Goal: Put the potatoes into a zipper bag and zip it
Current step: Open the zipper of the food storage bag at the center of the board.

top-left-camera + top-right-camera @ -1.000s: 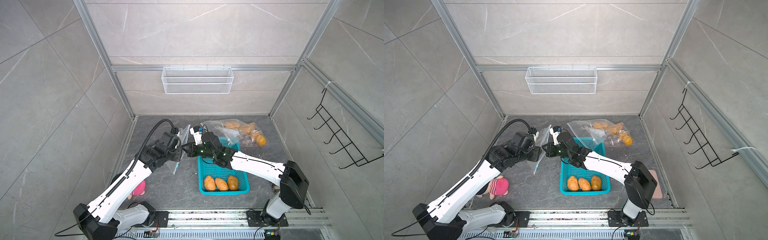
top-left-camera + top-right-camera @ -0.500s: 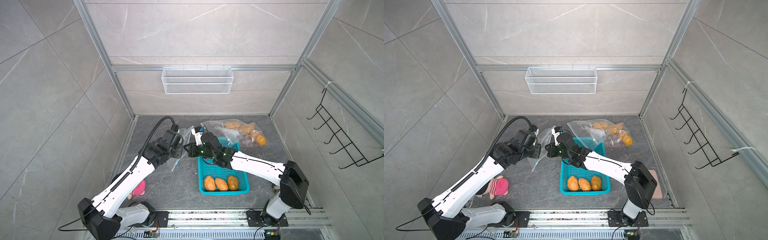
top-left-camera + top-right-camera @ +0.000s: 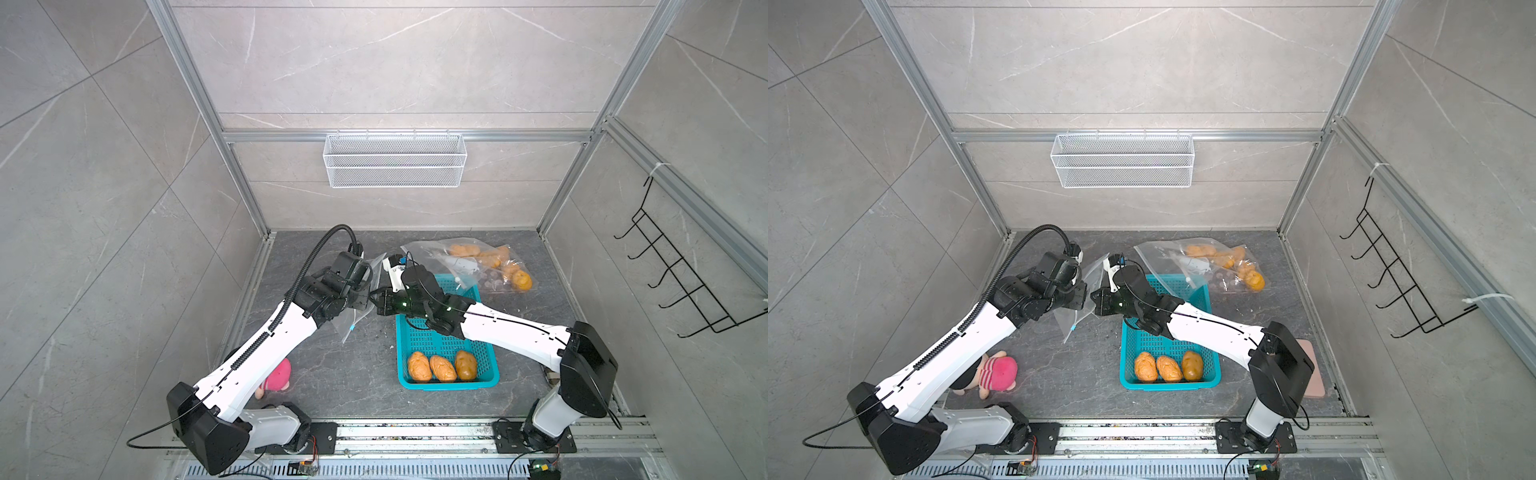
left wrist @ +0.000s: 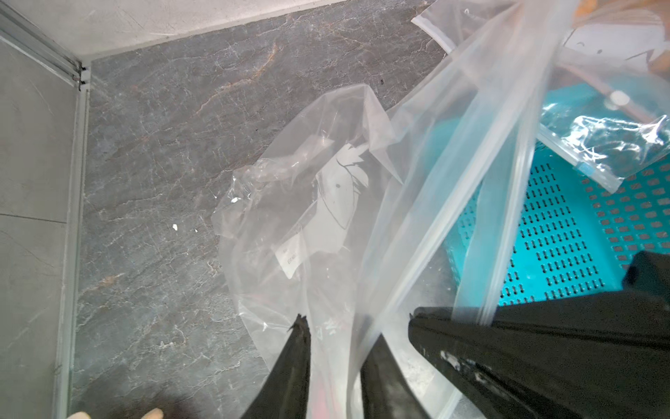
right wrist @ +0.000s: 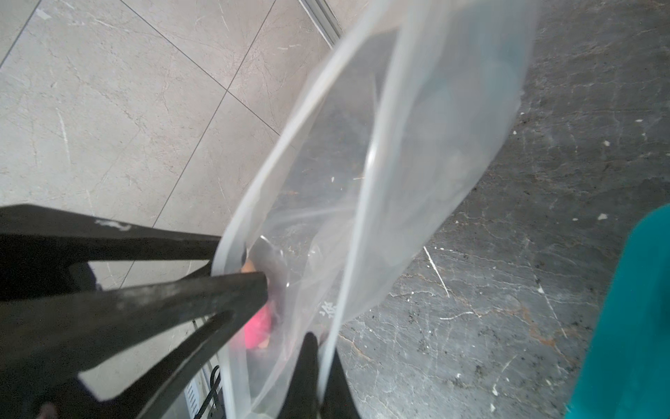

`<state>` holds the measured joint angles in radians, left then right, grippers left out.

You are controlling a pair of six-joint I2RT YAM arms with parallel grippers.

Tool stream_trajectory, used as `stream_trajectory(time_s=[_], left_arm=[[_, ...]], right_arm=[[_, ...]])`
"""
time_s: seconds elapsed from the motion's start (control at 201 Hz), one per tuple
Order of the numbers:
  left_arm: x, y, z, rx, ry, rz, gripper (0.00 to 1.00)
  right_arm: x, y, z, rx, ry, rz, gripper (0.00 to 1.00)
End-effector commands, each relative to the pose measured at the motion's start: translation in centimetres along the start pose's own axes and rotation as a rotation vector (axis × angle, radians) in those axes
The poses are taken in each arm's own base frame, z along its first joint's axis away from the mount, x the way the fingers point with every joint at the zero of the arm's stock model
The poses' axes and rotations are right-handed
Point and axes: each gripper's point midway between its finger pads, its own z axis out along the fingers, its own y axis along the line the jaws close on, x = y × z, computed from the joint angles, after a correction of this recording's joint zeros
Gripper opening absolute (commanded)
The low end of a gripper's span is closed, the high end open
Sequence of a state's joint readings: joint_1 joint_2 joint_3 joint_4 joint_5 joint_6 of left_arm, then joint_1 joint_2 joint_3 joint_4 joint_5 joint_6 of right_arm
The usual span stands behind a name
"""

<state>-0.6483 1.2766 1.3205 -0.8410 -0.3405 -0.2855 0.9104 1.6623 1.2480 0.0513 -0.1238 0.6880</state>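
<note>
Two grippers: they meet fingertip to fingertip on one empty zipper bag [image 4: 319, 188], held up in the air.
Right gripper [image 5: 321, 362]: fingers together, clamped on the bag's rim strip.
Left gripper [image 4: 339, 332]: fingers a narrow gap apart with a wall of film running between them; no firm pinch shows yet.
Step in hand: probably taking a second hold so the mouth can be spread.
Doing it well: close on a single wall only, near the rim and opposite the right fingers' hold, then draw apart gently. The thin, slick film could slip, or both walls could get caught together.
Bag body: hangs slack and crumpled below both sets of fingers.
Potatoes [image 3: 442, 368]: three lie in the teal basket [image 3: 449, 385], at its near end; none are in the held bag.
Second bag [image 3: 478, 262]: beyond the right fingers and holding more potatoes, with its corner draped over the basket.
In the way: the right forearm [image 3: 511, 328] crosses above the basket.
Plush toy [image 3: 998, 374]: at the near left of the table, clear of the work.
</note>
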Motion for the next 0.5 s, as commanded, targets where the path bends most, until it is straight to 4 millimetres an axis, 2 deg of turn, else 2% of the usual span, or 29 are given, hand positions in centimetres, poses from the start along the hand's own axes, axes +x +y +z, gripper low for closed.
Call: stream_trajectory(time_s=[0.0, 0.07, 0.269, 0.299, 0.408, 0.493], left_arm=[[-1.4, 0.2, -0.9, -0.006, -0.051, 0.004, 0.14], [-1.4, 0.1, -1.0, -0.003, -0.05, 0.008, 0.0], [-1.9, 0.0, -2.0, 0.016, -0.056, 0.009, 0.0], [-2.0, 0.1, -2.4, 0.017, -0.06, 0.014, 0.0], [-2.5, 0.7, -3.8, 0.005, -0.071, 0.04, 0.0], [-2.8, 1.4, -4.7, -0.023, -0.078, 0.072, 0.0]], right_arm=[[0.4, 0.3, 0.3, -0.008, 0.025, -0.016, 0.0], [0.3, 0.6, 0.2, -0.02, 0.029, -0.014, 0.0], [-0.4, 2.2, -0.6, -0.072, 0.021, -0.046, 0.02], [-0.6, 2.6, -0.8, -0.085, 0.018, -0.056, 0.09], [-1.7, 4.6, -2.0, -0.153, -0.01, -0.127, 0.44], [-3.1, 6.3, -3.9, -0.195, -0.061, -0.221, 0.59]])
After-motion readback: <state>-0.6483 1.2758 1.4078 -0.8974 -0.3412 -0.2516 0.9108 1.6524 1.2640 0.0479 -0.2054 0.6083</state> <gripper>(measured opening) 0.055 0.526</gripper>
